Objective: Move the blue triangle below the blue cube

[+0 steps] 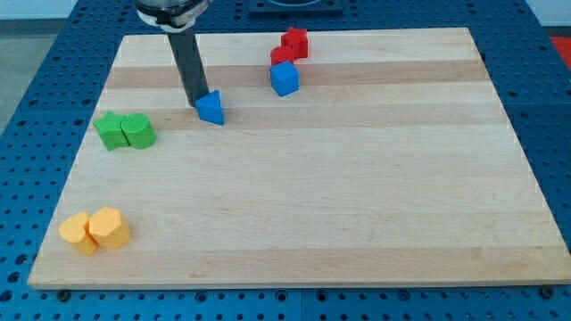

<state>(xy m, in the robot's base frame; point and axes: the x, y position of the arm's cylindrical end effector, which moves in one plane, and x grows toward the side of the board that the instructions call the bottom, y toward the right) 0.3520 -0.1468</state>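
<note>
The blue triangle [212, 108] lies on the wooden board [357, 196] toward the view's upper left. The blue cube [285, 78] sits up and to the right of it, a short gap away. My tip [196, 103] is at the triangle's left edge, touching or nearly touching it. The dark rod rises from there toward the view's top.
Two red blocks [291, 45] sit just above the blue cube, near the board's top edge. Two green blocks [125, 131] sit at the left edge, left and below my tip. Two yellow-orange blocks [95, 231] sit at the lower left corner.
</note>
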